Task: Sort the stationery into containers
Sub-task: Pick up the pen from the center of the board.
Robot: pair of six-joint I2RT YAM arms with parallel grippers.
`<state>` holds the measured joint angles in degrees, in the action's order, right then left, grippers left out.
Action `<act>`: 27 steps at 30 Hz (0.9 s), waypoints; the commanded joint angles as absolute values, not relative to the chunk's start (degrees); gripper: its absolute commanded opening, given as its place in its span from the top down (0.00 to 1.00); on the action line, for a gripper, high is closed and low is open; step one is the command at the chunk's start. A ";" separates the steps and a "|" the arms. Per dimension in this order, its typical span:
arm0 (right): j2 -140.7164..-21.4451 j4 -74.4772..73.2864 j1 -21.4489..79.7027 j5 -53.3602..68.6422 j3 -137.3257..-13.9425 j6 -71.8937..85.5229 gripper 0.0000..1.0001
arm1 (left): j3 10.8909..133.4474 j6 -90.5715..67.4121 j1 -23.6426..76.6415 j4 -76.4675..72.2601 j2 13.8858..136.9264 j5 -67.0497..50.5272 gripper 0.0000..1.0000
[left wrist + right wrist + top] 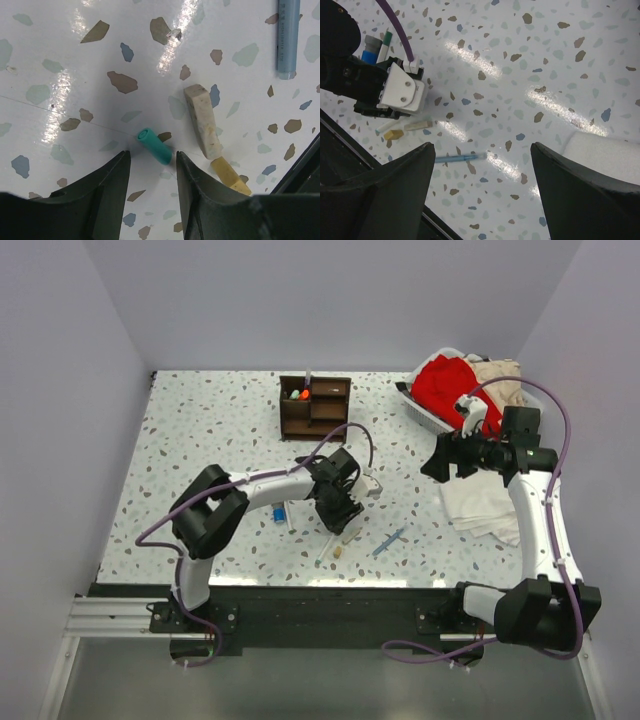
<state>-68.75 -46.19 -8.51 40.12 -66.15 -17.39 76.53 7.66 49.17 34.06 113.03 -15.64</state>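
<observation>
**Left jaws straddle a teal tip, right jaws spread empty**

Top view: the left gripper (340, 512) sits low at centre frame among scattered stationery, below the brown organiser (314, 405). The right gripper (440, 460) hangs at right, near the white cloth (480, 505).

Left wrist: parted fingers flank a teal pen tip (154, 145) at lower centre without pinching it. A beige eraser (202, 120) lies just right of it, and a light blue pen (288, 37) is at upper right.

Right wrist: the jaws are wide apart and hold nothing.

So the organiser (315, 408) sits at the back middle of the table (200, 440), with the basket (425, 415) off to its right. The folded cloth (478, 508) lies in front of the basket. A pen (389, 541) and eraser bits (340, 551) lie near the front edge, left of the cloth.
</observation>
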 commanded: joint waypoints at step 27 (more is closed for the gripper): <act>-68.55 -47.64 -8.26 37.27 -68.81 -19.08 0.18 | 75.05 4.91 51.69 38.05 123.58 -12.91 1.00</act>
<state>-68.18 -48.40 -8.51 39.20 -65.87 -20.16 78.54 4.08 51.77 35.11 115.35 -8.56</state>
